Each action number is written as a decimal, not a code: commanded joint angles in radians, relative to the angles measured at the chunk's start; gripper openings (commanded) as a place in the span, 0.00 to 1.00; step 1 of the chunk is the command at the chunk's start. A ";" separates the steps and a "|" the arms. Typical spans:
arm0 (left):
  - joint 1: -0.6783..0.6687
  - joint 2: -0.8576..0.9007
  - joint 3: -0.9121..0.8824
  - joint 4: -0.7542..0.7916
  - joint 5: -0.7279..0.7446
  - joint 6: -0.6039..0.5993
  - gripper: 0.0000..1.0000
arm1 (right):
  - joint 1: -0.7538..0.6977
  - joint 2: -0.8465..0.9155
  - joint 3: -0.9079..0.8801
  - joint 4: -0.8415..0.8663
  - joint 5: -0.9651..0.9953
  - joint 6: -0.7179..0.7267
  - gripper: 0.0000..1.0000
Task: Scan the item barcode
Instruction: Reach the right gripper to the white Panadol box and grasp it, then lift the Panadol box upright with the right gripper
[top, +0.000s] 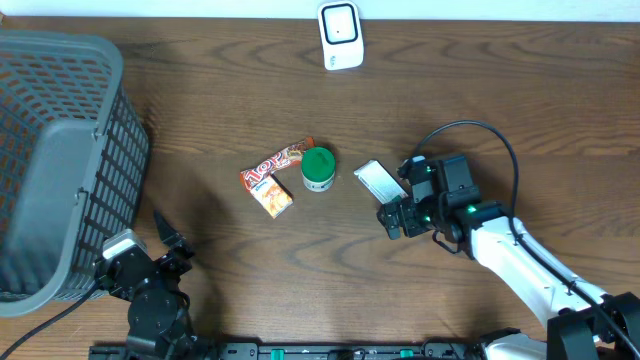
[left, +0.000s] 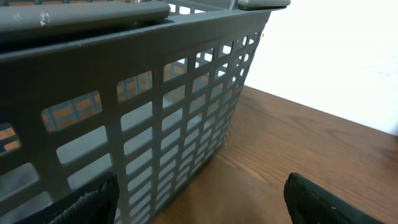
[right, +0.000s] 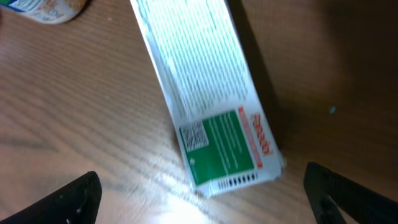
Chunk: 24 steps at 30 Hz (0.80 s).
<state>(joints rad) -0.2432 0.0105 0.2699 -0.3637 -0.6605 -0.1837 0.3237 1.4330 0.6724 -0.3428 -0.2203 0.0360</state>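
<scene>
The scan looked hardly begun. The flat white carton with a green printed panel (top: 378, 180) lay on the brown wooden table (top: 500, 90), just right of the small green-lidded tub (top: 318, 168) and well apart from the white barcode scanner (top: 340, 36) standing at the far edge. The right gripper (top: 398, 195) hovered at the carton's near-right end, jaws spread wide and clasping nothing; the carton was not lifted. By my judgement, what was left was to close on the carton, carry it to the scanner and turn its code toward the window. The left gripper (top: 170, 238) sat at the near left beside the grey plastic lattice basket (top: 60, 150), likewise open and empty.

The right wrist view gave what the overhead could not: the carton's printed face, with a small square code on the green panel and blurred red lettering along one edge. The left wrist view showed only basket wall and bare wood. Only the overhead showed the scanner, the red-brown snack wrapper (top: 278, 160) and the orange packet (top: 273, 197) left of the tub.
</scene>
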 joint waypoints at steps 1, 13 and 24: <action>0.002 0.000 0.003 -0.002 -0.013 -0.006 0.85 | 0.033 0.015 0.006 0.008 0.133 -0.021 0.99; 0.002 0.000 0.003 -0.002 -0.013 -0.005 0.85 | 0.037 0.130 0.006 0.090 0.148 -0.083 0.99; 0.002 0.000 0.003 -0.002 -0.013 -0.005 0.85 | 0.037 0.187 0.007 0.140 0.101 -0.082 0.54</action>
<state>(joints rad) -0.2432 0.0105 0.2699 -0.3641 -0.6609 -0.1837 0.3550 1.5978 0.6781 -0.1989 -0.0929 -0.0433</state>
